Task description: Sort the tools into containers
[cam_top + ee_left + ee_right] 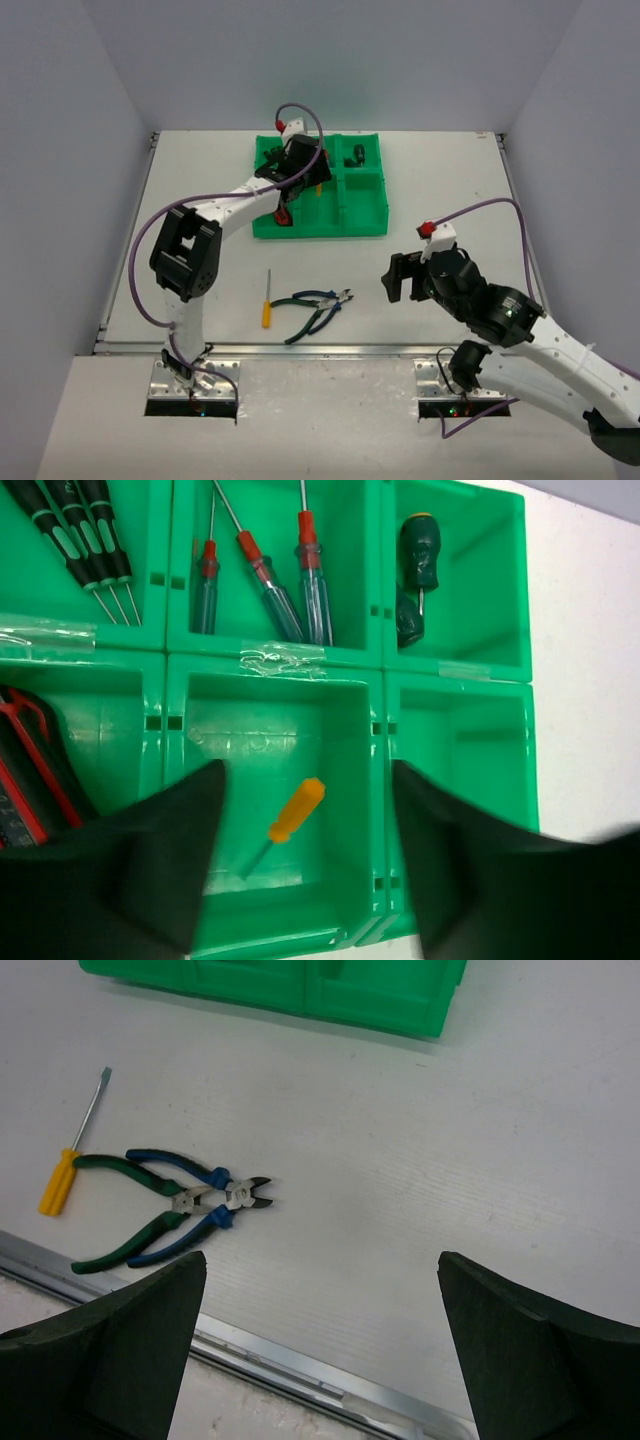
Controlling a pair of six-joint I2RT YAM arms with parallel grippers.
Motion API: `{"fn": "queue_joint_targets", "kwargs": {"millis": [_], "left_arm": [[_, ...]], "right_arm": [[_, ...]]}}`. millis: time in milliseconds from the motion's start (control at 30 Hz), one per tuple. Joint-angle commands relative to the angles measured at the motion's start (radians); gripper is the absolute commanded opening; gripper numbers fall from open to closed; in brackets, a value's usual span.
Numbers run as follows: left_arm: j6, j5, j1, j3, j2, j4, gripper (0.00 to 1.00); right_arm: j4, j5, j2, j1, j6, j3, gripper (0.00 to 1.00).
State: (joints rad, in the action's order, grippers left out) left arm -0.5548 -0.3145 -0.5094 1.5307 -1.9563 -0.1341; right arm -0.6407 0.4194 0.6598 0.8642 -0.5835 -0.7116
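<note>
The pliers [200, 1200] lay left of my open right claw [320, 1270], tips toward it. My open left claw [307, 775] hung farther, over the tray [455, 670].

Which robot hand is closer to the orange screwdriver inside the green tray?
Left. The left gripper hovers over the orange screwdriver; the right gripper sits outside the tray.

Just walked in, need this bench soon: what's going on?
Two arms are sorting tools into a green tray. The left gripper hovers over it, jaws open, above a yellow-handled screwdriver lying in a compartment. The right gripper hangs open over the table, where two pliers and another yellow screwdriver lie unsorted.
</note>
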Motion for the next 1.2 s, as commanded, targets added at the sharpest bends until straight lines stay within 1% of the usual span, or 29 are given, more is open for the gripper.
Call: {"fn": "queue_joint_targets", "kwargs": {"millis": [0,33,100,133,167,267,333,400,467,500,567,633,733,800,833,933,967,1067,1133,1167], "left_arm": [[0.002,-0.011,-0.044,0.005,0.071,0.084,0.84],[0.010,-0.020,-0.054,0.001,0.093,0.081,0.91],[0.028,-0.038,-0.072,-0.006,0.137,0.073,1.00],[0.030,-0.044,-0.072,-0.004,0.161,0.055,1.00],[0.031,-0.049,-0.074,-0.006,0.217,0.017,1.00],[0.028,-0.064,-0.077,-0.054,0.339,-0.101,1.00],[-0.020,-0.093,-0.077,-0.141,0.433,-0.252,1.00],[-0.091,-0.110,-0.078,-0.273,0.521,-0.374,1.00],[-0.131,-0.103,-0.076,-0.431,0.610,-0.426,1.00],[-0.137,-0.089,-0.076,-0.482,0.636,-0.447,1.00],[-0.078,0.006,-0.077,-0.542,0.671,-0.474,1.00],[-0.079,0.019,-0.077,-0.598,0.702,-0.519,1.00],[-0.076,0.037,-0.077,-0.667,0.739,-0.519,1.00],[-0.068,0.061,-0.077,-0.697,0.732,-0.511,0.98],[-0.063,0.065,-0.077,-0.709,0.715,-0.503,0.94],[-0.055,0.068,-0.077,-0.724,0.626,-0.493,0.77],[-0.055,0.071,-0.077,-0.717,0.597,-0.489,0.74],[-0.054,0.081,-0.075,-0.714,0.500,-0.445,0.72],[-0.049,0.085,-0.075,-0.705,0.434,-0.428,0.64],[-0.049,0.082,-0.075,-0.704,0.427,-0.426,0.62]], "right_arm": [[-0.002,0.024,0.017,-0.002,-0.015,-0.047,0.99],[-0.001,0.021,0.027,-0.002,-0.014,-0.050,0.99],[0.001,0.018,0.053,-0.002,-0.012,-0.057,0.99],[0.005,0.009,0.061,-0.004,-0.007,-0.058,0.99],[0.007,0.004,0.067,-0.003,-0.004,-0.059,0.99],[0.022,0.001,0.074,-0.002,0.006,-0.056,0.99],[0.040,-0.005,0.076,-0.002,0.014,-0.047,0.99],[0.057,-0.018,0.088,-0.002,0.023,-0.042,0.99],[0.067,-0.041,0.108,-0.002,0.035,-0.043,0.99],[0.070,-0.050,0.117,-0.002,0.039,-0.044,0.99],[0.085,-0.063,0.143,-0.001,0.051,-0.042,0.99],[0.097,-0.071,0.162,-0.002,0.058,-0.039,0.99],[0.119,-0.088,0.170,-0.002,0.056,-0.029,0.99],[0.133,-0.100,0.170,-0.002,0.057,-0.023,0.99],[0.134,-0.100,0.172,-0.002,0.057,-0.021,0.99],[0.134,-0.108,0.181,-0.002,0.062,-0.013,0.99],[0.135,-0.110,0.182,-0.002,0.064,-0.012,0.99],[0.138,-0.118,0.181,-0.002,0.073,-0.013,0.99],[0.138,-0.122,0.177,-0.002,0.080,-0.014,0.99],[0.138,-0.122,0.176,-0.002,0.082,-0.014,0.99]]}}
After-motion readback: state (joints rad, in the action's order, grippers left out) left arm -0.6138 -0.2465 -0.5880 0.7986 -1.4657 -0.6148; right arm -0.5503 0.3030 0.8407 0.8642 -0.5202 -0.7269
